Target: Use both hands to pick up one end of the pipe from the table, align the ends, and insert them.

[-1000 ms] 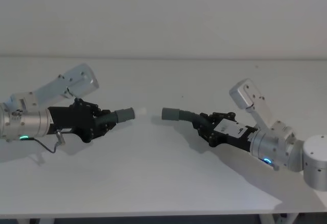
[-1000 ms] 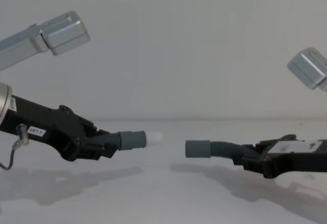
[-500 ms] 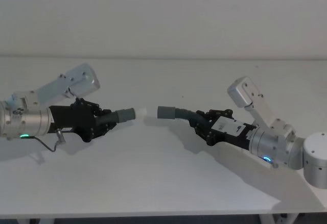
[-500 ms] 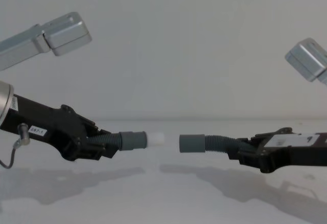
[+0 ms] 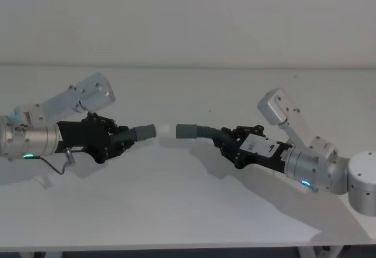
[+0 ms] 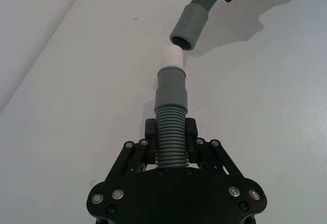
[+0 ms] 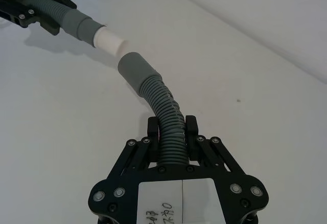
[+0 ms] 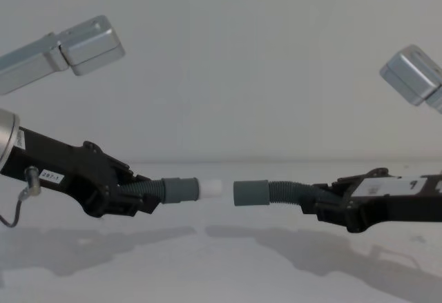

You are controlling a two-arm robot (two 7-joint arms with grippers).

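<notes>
Both pipe pieces hang above the white table (image 5: pixel 176 205), cuff to cuff. My left gripper (image 5: pixel 116 140) is shut on the ribbed part of the shorter piece (image 6: pixel 171 132); its grey cuff (image 8: pixel 179 190) and white tip (image 8: pixel 210 188) point right. My right gripper (image 5: pixel 228 146) is shut on the ribbed part of the longer curved piece (image 7: pixel 163 109), whose open grey cuff (image 8: pixel 251 193) faces the white tip. A small gap separates them. In the left wrist view the cuff mouth (image 6: pixel 188 26) sits just off the tip (image 6: pixel 172 58), angled slightly aside.
A plain wall rises behind the table's far edge. Each arm's silver wrist camera housing (image 8: pixel 86 44) stands above its gripper. A thin cable loop (image 5: pixel 53 167) hangs under the left arm.
My right gripper has carried its piece to the left, so the gap between the open cuff and the white tip has shrunk. The left gripper has barely moved.
</notes>
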